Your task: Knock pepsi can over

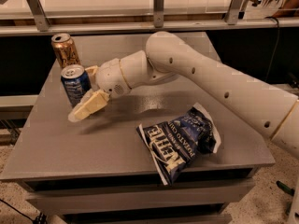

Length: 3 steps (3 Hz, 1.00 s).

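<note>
Your gripper [89, 90] sits low over the table [117, 148], fingers spread apart and holding nothing, past the chip bag [180, 141]. The pepsi can [74, 84] stands up straight right beside it, maybe touching. Push too low and it may only slide. Push too hard and it could bump the gold can [64, 50] behind.

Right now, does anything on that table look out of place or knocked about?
Only the chip bag: it lies crumpled near the front edge of the table, one corner hanging over it. The pepsi can and gold can stand upright; the gripper sits right beside the pepsi can.
</note>
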### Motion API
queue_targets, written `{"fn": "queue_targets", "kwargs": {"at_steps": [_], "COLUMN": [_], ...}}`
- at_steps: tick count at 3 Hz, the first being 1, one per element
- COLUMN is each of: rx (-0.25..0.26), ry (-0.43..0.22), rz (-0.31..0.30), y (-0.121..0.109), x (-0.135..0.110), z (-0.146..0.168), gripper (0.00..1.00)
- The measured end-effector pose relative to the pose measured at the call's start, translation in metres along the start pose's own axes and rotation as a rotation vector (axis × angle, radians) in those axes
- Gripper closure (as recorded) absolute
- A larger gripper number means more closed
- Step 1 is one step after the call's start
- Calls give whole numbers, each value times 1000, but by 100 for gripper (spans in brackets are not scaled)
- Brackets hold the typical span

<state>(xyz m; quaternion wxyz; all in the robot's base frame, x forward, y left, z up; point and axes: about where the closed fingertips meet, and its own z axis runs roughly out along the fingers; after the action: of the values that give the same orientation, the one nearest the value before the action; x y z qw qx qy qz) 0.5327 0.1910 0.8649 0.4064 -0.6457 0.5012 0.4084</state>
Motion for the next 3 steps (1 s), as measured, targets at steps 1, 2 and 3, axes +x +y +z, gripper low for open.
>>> {"fn": "queue_targets", "kwargs": {"at_steps": [1,2,3], "rx": [-1,4,13], "ry": [-23,-12,77], "rz": [4,-1,-5], "y": [-2,-6,-12], "x": [3,4,-2], "z": [1,-6,-23], "gripper": [38,38,48]}}
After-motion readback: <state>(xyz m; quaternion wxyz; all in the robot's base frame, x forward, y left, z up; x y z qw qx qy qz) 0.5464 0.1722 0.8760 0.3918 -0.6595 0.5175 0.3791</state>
